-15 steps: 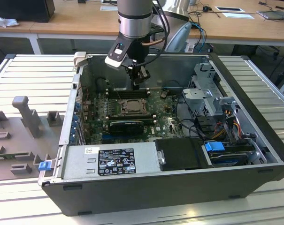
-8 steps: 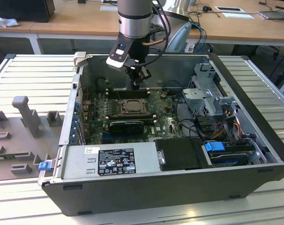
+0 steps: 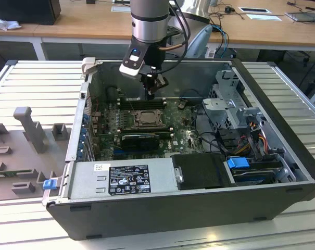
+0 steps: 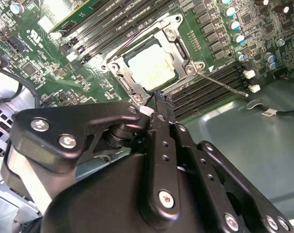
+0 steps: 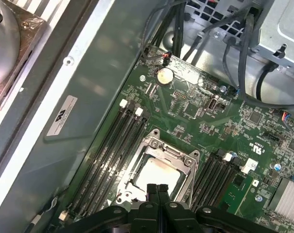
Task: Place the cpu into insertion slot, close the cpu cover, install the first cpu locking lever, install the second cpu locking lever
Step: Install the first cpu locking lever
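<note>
The cpu (image 4: 149,65) lies flat in the insertion slot (image 3: 145,119), its pale metal top showing through the window of the cpu cover (image 4: 180,39). The cover lies down over the socket in both wrist views, cpu (image 5: 154,175) and cover (image 5: 180,158). A thin metal locking lever (image 4: 225,84) sticks out from the socket's corner across the memory slots. My gripper (image 3: 153,92) hangs just above the socket's edge nearest the case wall, fingertips pressed together with nothing between them, gripper (image 4: 159,98) and gripper (image 5: 157,188).
Long black memory slots (image 5: 115,155) flank the socket on both sides. A black graphics card (image 3: 140,139) sits in front of it, the power supply (image 3: 121,179) nearer still. A drive cage (image 3: 235,112) and cables crowd the exterior view's right. The case wall (image 5: 88,87) runs close behind.
</note>
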### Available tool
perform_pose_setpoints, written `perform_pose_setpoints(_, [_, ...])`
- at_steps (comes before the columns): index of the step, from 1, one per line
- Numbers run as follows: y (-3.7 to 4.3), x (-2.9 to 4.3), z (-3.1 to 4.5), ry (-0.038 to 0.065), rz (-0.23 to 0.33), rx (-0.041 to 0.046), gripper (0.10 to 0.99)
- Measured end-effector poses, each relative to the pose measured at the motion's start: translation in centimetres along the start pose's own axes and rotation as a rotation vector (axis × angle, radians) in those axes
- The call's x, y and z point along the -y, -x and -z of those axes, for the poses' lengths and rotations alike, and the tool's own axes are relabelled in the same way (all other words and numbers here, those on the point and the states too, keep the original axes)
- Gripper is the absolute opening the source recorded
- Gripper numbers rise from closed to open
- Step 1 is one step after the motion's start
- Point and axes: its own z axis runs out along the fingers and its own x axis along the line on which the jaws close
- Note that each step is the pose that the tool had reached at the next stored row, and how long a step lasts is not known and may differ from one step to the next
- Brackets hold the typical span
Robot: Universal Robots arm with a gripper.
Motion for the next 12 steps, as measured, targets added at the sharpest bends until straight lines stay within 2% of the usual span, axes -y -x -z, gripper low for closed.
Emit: perform_pose_setpoints(12, [0.0, 0.0, 0.0, -0.001, 0.074, -0.0044, 0.106])
